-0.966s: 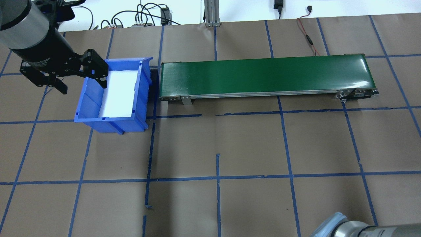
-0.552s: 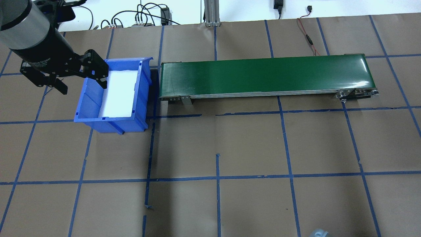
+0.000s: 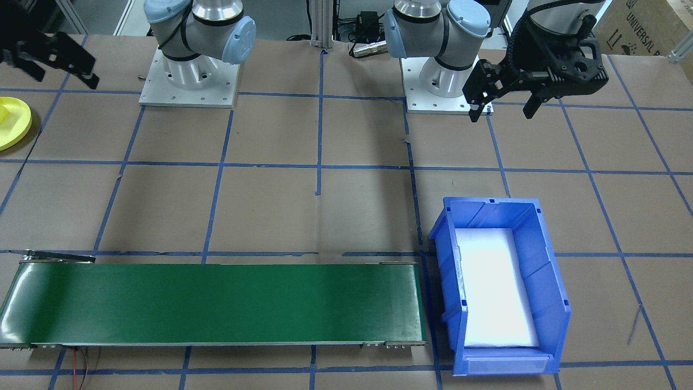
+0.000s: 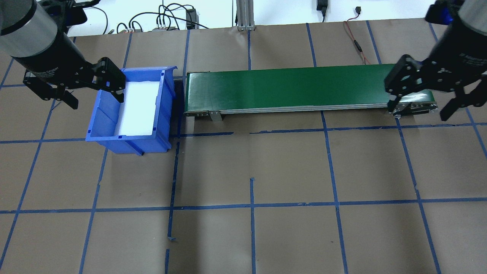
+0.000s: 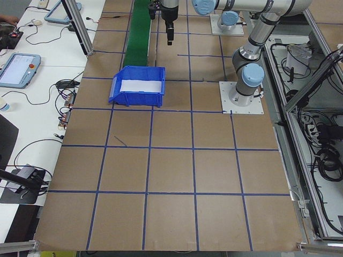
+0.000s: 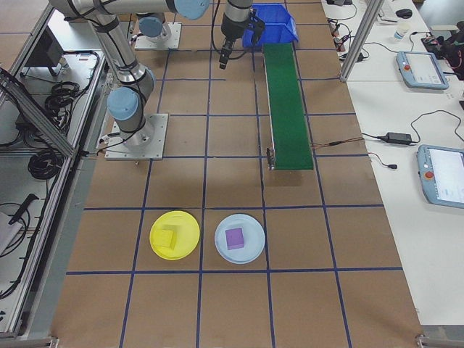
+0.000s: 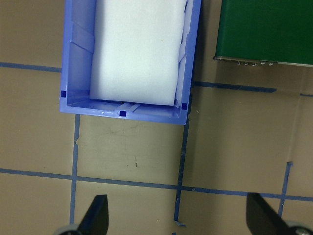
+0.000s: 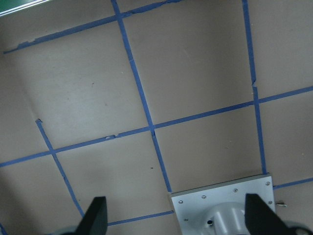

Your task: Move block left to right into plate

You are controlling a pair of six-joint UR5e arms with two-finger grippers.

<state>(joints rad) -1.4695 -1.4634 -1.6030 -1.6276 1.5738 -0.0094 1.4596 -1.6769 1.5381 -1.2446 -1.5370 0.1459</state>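
Observation:
The yellow plate (image 6: 183, 223) lies on the brown paper, with a yellow block (image 6: 167, 238) resting inside it. The same plate (image 3: 13, 129) shows at the left edge of the front view. My left gripper (image 4: 97, 101) hangs open and empty above the paper beside the near end of the blue bin (image 4: 101, 127). In the left wrist view, its fingertips (image 7: 95, 215) stand wide apart over bare paper. My right gripper (image 4: 418, 112) is open and empty, raised over bare paper, away from the green conveyor (image 4: 304, 85). Nothing lies between its fingertips (image 8: 95, 215) in the right wrist view.
The blue bin holds only a white foam pad (image 4: 139, 108). Nothing lies on the conveyor belt. A pale blue plate (image 6: 250, 252) with a purple block (image 6: 234, 238) sits beside the yellow plate. The right arm's base plate (image 8: 225, 205) shows below its gripper. Cables run along the table's far edge.
The right arm's elbow left the bottom right of the overhead view, and its open gripper now appears at the view's right edge. The left gripper and bin have not moved.

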